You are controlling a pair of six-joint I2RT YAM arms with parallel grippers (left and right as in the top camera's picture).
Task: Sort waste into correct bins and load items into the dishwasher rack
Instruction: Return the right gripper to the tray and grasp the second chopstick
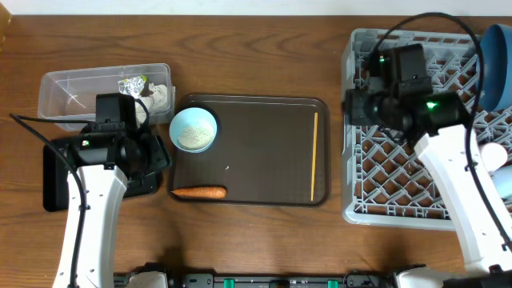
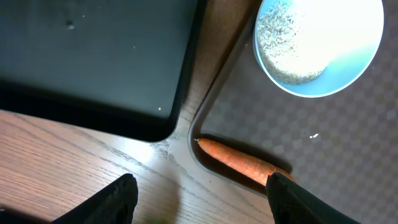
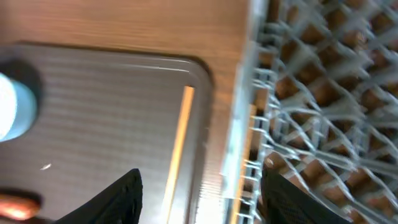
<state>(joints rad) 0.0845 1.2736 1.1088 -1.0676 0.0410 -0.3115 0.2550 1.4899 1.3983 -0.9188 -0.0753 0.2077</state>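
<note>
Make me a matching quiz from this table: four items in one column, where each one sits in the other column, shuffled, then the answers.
1 carrot stick
2 bowl of rice
3 chopstick
4 printed wrapper

A clear tub
B brown tray, right side
C brown tray, near left corner
D brown tray, far left corner

Pairs: 1-C, 2-D, 3-B, 4-A

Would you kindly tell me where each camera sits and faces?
Overhead: above the table, straight down on serving tray, rack, left arm, right arm.
Left wrist: on the left arm, facing down at carrot stick and rice bowl; jaws below.
Right wrist: on the right arm, facing down at chopstick and rack edge; jaws below.
Wrist views share the serving tray.
</note>
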